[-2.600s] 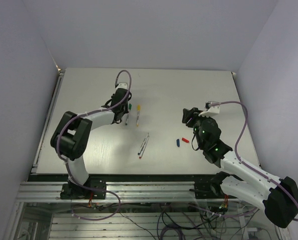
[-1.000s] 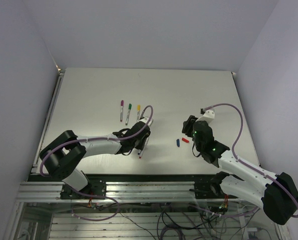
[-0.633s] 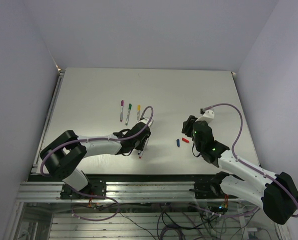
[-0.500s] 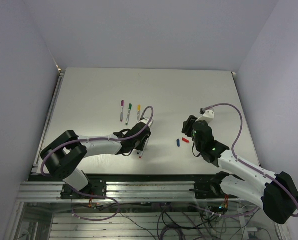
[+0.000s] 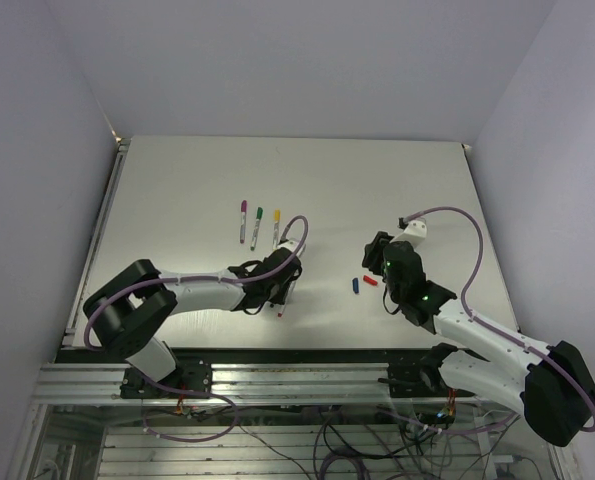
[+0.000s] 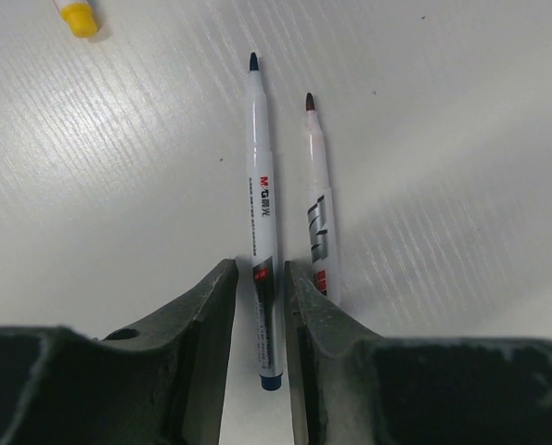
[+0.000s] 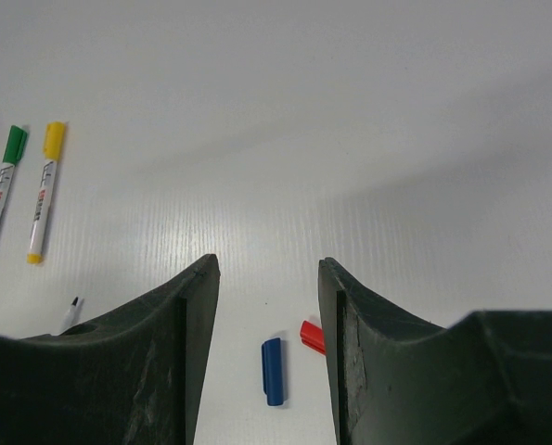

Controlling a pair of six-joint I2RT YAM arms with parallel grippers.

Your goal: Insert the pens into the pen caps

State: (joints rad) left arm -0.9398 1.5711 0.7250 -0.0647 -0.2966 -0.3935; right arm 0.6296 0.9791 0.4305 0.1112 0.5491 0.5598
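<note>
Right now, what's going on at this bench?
Pen capping, partway done. Three capped pens (purple, green, yellow) lie in a row on the table. The left pincer straddles the uncapped blue pen, which lies flat beside the uncapped red pen. Its jaws sit close on both sides with a slight gap showing. The right pincer hangs open over the loose blue cap and red cap, holding nothing.

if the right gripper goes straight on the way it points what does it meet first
Probably the blue cap, lying on the table in line with the open gap of the right gripper. The red cap sits just beside it. Depth is unclear.
</note>
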